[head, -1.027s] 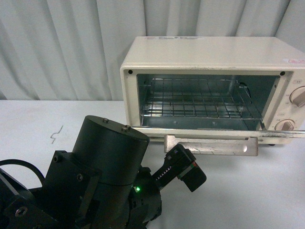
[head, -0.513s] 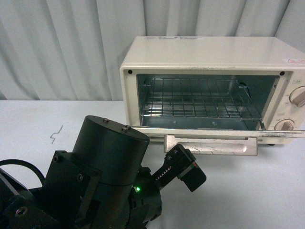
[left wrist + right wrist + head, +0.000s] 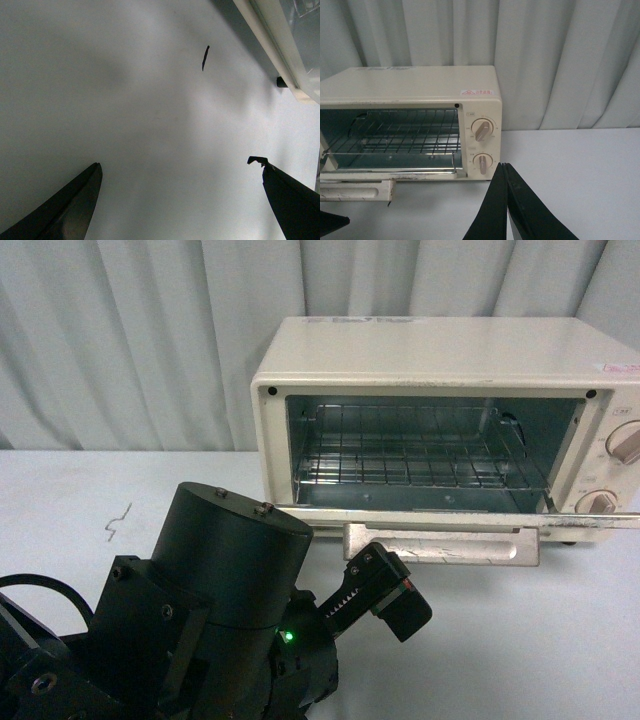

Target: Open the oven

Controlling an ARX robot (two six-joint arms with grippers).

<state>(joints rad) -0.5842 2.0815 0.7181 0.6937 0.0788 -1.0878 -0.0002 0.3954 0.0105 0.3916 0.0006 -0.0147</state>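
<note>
**Left arm** [image 3: 220, 610]: a bulky black jointed body with a lit green dot fills the near left of the front view, its wrist angled toward the oven. The left gripper [image 3: 176, 162] hangs over the white table [image 3: 520, 650], its 2 dark fingers [image 3: 75, 210] spread wide and empty. The right gripper [image 3: 425, 192] is shut and empty above the table.

**Oven:** the small boxy cream-white toaster oven [image 3: 440, 350] stands beyond both grippers, near the left one and further from the right one, touching neither. Only bare table lies between. Its drop-down door lies fully lowered and roughly level, with the scuffed bar handle [image 3: 440, 543] nearest the left gripper. The wire rack [image 3: 420, 455] inside is exposed. 2 beige knobs [image 3: 481, 130] sit one above the other on the panel to the right of the opening.

**Surroundings:** a thin grey squiggle [image 3: 118, 520] lies on the table left of the arm, well apart from the oven. A pleated pale grey curtain [image 3: 150, 340] closes the background.
</note>
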